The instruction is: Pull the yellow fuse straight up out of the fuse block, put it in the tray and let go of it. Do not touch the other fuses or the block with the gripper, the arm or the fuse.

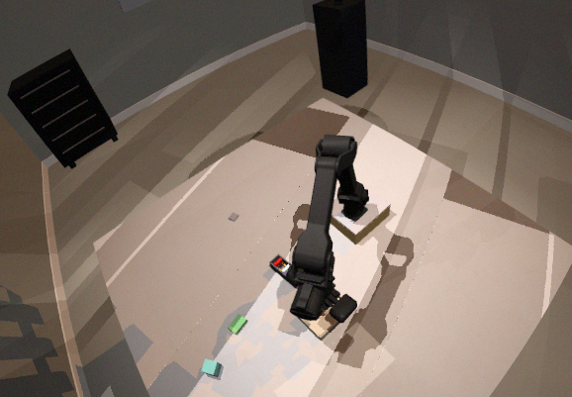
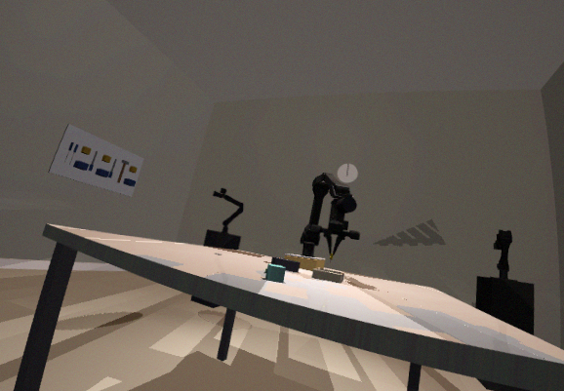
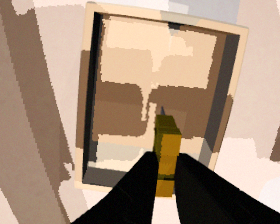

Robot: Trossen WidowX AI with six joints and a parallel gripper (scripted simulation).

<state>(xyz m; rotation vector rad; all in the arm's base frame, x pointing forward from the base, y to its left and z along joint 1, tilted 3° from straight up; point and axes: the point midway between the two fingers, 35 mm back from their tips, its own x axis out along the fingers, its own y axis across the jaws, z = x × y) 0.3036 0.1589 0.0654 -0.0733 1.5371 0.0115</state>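
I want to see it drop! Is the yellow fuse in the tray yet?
Not yet. The gripper holds the yellow fuse above the tray.

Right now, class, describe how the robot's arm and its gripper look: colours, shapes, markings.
The matte black jointed arm has chunky, boxy links with rounded joints and stands on a white-topped tan square base. Its black two-finger gripper has long tapering fingers. No cables or markings are visible.

- The table is a pale tan slab on dark legs, crossed by shadow patches;
- the tray, shallow with a light rim, lies flat on it;
- the fuse block sits near the tray, partly hidden by the arm;
- a green block and a teal block lie apart toward one edge;
- a small grey piece lies alone;
- the arm's square base plate rests on it.
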